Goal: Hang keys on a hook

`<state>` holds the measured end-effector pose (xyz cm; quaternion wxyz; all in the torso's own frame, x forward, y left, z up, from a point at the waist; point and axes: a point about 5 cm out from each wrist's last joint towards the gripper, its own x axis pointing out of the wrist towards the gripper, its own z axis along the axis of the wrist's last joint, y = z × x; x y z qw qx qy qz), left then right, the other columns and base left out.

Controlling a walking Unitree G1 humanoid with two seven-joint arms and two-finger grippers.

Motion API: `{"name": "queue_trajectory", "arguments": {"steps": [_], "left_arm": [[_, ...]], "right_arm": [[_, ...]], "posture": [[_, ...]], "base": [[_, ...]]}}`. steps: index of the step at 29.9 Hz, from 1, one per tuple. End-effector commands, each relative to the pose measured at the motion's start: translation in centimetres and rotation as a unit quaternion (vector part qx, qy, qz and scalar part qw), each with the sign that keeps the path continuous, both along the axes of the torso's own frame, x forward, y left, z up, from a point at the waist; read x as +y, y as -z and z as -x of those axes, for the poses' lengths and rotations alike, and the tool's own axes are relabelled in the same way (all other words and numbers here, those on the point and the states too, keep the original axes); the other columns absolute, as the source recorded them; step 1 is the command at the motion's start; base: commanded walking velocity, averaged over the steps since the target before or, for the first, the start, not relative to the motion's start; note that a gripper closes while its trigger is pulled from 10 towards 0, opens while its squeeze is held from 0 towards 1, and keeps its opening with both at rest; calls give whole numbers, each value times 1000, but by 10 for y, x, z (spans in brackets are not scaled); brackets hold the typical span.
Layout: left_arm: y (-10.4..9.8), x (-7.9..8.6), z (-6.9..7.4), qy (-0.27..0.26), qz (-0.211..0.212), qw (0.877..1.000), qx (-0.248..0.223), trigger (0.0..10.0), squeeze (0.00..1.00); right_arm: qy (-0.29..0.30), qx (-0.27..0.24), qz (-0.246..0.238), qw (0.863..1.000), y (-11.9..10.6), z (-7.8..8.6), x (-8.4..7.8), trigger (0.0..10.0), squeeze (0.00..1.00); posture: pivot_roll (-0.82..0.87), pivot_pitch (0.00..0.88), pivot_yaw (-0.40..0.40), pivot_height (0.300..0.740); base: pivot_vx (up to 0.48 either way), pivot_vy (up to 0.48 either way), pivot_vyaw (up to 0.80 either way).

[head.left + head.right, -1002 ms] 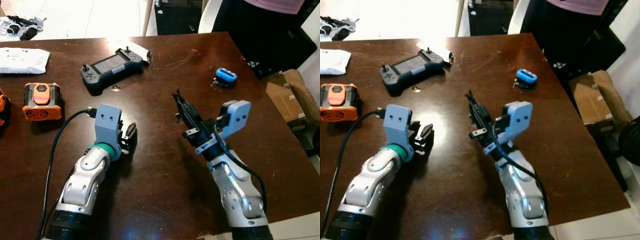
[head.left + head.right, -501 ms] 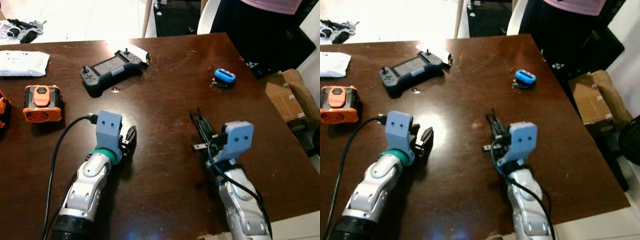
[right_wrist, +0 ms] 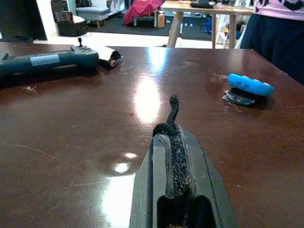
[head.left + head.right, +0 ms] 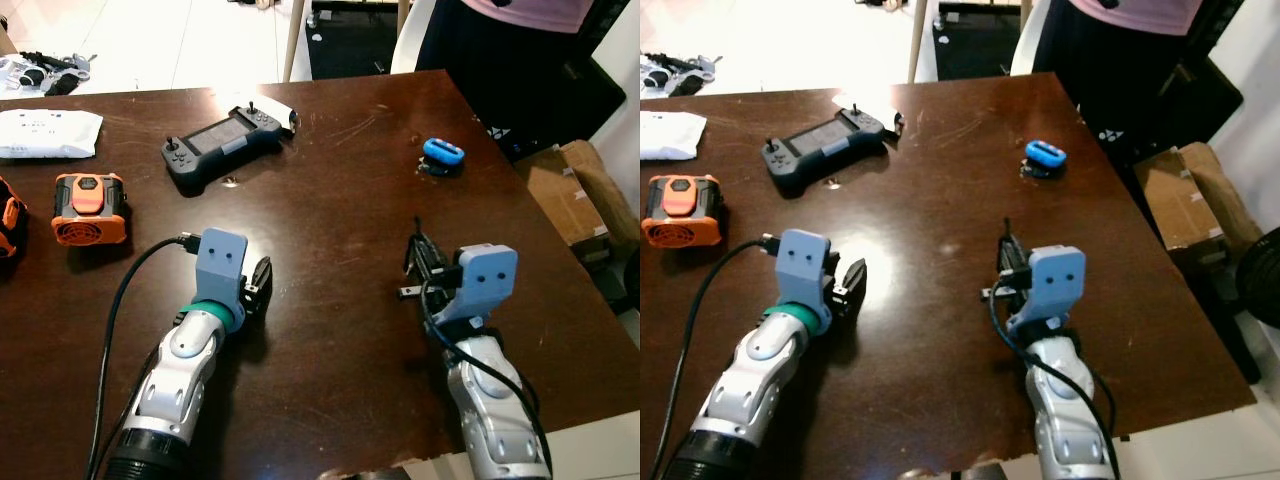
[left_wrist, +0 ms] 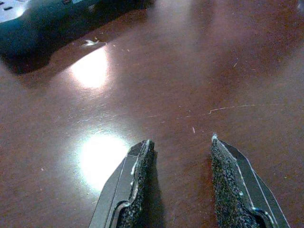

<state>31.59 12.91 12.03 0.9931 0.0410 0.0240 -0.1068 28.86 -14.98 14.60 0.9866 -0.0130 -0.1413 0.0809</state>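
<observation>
A small blue fob (image 4: 443,151) with a dark piece under it lies on the dark wooden table (image 4: 330,200) at the far right. Whether it is the keys I cannot tell, and I see no hook. My right gripper (image 4: 416,248) hovers low over the table, short of the fob, with its fingers pressed together. In the right wrist view a thin black cord (image 3: 172,108) curls out from between the fingertips. My left gripper (image 4: 262,273) rests low over the table's middle, with its fingers (image 5: 137,164) apart and bare wood between them.
A dark game controller (image 4: 222,140) lies at the back, an orange device (image 4: 90,205) at the left, and a white packet (image 4: 48,132) at the far left. A person in dark clothes (image 4: 520,60) stands beyond the table's far right corner. A cardboard box (image 4: 580,195) sits on the floor to the right.
My right arm has drawn back toward me and swung to the right, its fingers now pointing straight ahead. The left arm has barely moved. The view has shifted a little.
</observation>
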Motion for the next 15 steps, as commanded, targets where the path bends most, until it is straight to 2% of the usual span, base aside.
{"name": "queue_trajectory", "arguments": {"steps": [1,9,15], "left_arm": [[9,0,2,-3,-7,1000,17,10000,0],[7,2,1,-12,-2,1000,7,10000,0],[5,1,1,-10,0,1000,-1,10000,0]], "right_arm": [[0,5,2,1000,4,0,0,10000,0],[-1,-4,7,1000,3,-3,1,10000,0],[-13,-5,9,1000,4,-4,6,10000,0]], "posture": [[-135,113,52,740],[-126,114,45,740],[-126,114,47,740]], "base": [[0,0,0],[-228,0,0],[-368,0,0]]}}
